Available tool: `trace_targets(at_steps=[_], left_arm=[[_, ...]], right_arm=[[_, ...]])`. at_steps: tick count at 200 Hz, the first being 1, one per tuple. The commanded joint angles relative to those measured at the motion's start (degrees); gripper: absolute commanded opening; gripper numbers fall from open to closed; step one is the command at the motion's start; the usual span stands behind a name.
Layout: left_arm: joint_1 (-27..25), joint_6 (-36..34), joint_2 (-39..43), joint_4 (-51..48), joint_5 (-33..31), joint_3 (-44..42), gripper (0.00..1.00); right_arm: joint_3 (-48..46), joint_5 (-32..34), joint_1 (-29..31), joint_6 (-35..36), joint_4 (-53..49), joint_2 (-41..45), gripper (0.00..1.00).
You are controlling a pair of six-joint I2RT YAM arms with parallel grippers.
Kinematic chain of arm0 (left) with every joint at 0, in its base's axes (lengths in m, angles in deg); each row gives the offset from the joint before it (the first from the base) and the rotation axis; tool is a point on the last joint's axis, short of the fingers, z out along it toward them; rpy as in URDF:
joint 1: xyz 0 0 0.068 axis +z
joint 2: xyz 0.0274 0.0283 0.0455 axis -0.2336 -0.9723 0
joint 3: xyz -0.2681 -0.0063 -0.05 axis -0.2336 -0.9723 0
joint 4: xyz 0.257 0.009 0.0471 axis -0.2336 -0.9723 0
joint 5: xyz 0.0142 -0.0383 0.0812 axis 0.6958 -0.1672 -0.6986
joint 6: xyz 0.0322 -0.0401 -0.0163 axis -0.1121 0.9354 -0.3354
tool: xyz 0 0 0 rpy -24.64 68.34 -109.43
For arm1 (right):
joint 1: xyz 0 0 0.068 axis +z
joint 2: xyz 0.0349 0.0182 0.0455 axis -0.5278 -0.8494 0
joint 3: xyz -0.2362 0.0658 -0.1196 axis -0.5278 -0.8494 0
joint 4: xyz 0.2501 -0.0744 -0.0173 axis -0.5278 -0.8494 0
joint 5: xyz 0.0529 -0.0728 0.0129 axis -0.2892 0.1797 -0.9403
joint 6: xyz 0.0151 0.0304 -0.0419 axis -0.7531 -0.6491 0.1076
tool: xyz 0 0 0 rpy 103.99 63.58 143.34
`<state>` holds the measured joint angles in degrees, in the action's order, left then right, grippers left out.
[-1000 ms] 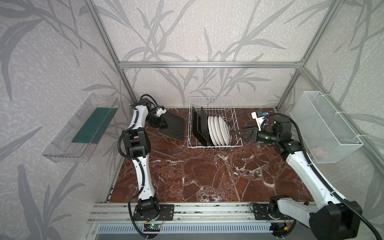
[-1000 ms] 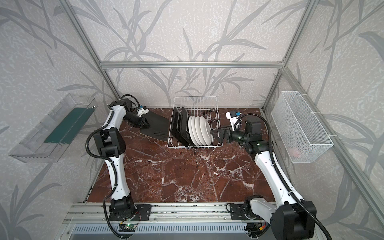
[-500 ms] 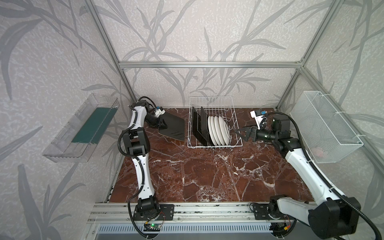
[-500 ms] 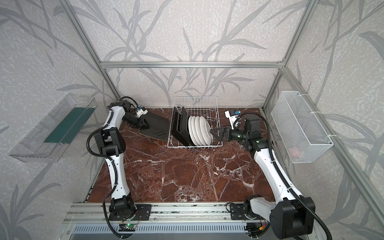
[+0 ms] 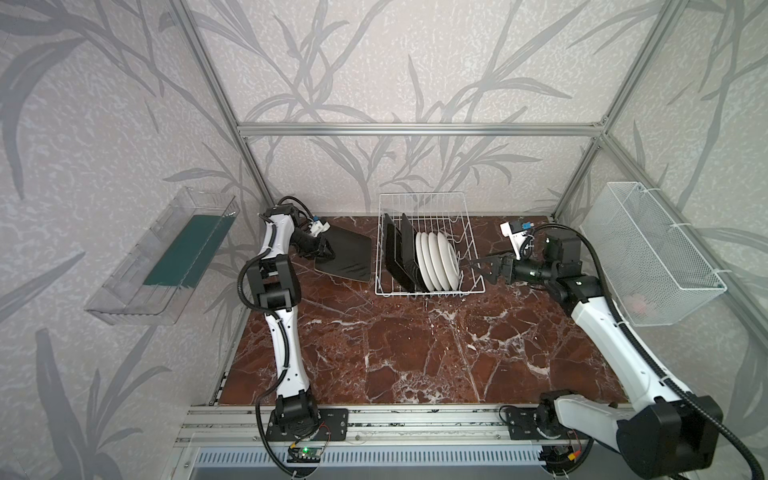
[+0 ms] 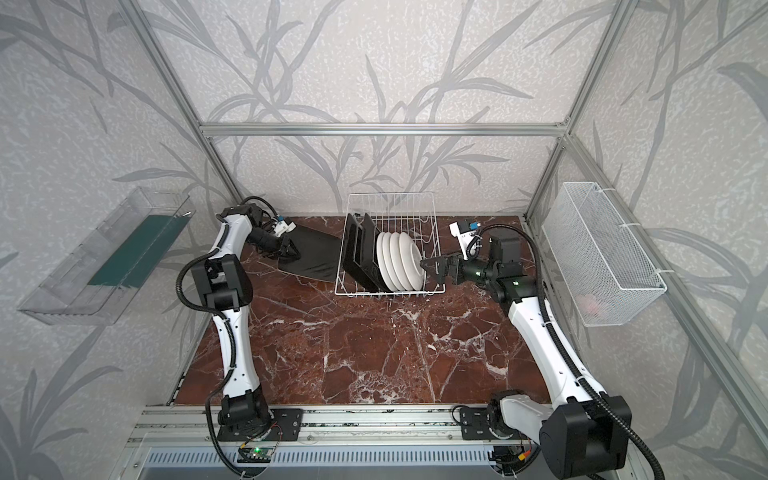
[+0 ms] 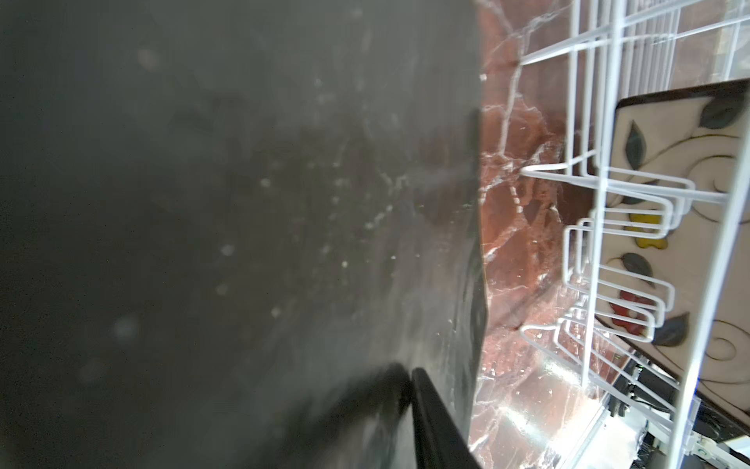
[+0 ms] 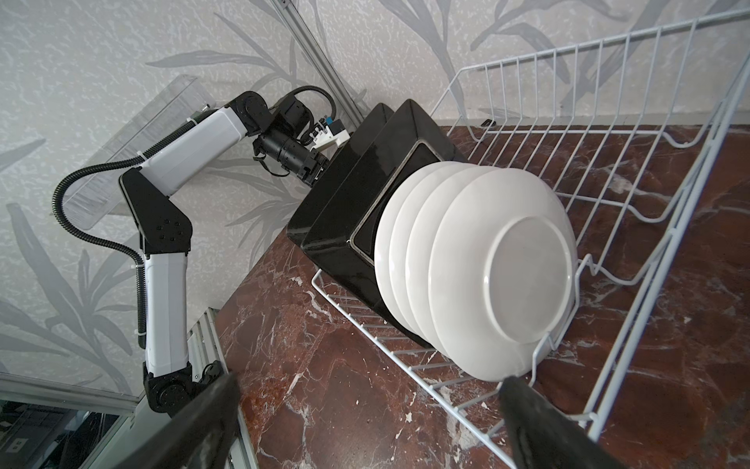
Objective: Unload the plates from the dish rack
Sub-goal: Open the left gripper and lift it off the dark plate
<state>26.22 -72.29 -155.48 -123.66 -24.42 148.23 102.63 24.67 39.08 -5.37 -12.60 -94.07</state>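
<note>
Right pincer (image 5: 478, 268): jaws wide apart, holding nothing, just outside the dish rack (image 5: 430, 294) end wall. Directly ahead of it is the outermost round plate (image 8: 507, 276), back towards the pincer, upright in the tines, with a rack wire crossing its lower rim. Risk: closing here catches wire with the rim, so the lift drags the whole rack. Three more round plates (image 8: 406, 243) sit tight behind it, so a deep bite could take two rims. Behind those are two square plates (image 8: 357, 162), black backs showing, leaning in the rack. Beyond the rack's far side, the left pincer (image 5: 322, 249) is at the edge of a third square plate (image 5: 347, 257), face down on the desk (image 5: 415, 353). Can't tell whether it's clamped or released. If that plate isn't flat, letting go drops it against the rack.
</note>
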Motion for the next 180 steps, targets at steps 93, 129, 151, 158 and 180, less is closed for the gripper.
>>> trace_targets(at_steps=[93,129,151,158,180], left_arm=[[1.20,-0.62,-1.89,1.86,-9.27,-3.51,0.43],[1.45,0.35,-1.44,3.49,-9.39,-5.32,0.53],[1.53,1.01,-0.65,5.32,-9.72,-7.20,0.54],[1.53,1.19,-0.47,5.78,-9.97,-7.64,0.54],[1.64,1.93,0.09,6.41,-11.11,-7.95,0.55]], right_arm=[[1.44,0.16,0.16,1.81,-1.43,1.56,0.99],[2.89,0.95,0.16,4.27,-4.54,2.09,0.99],[3.18,1.25,0.16,4.50,-4.83,2.43,0.99],[3.25,1.28,0.16,4.69,-4.80,2.45,0.99],[3.30,1.50,0.16,4.74,-5.14,2.37,0.99]])
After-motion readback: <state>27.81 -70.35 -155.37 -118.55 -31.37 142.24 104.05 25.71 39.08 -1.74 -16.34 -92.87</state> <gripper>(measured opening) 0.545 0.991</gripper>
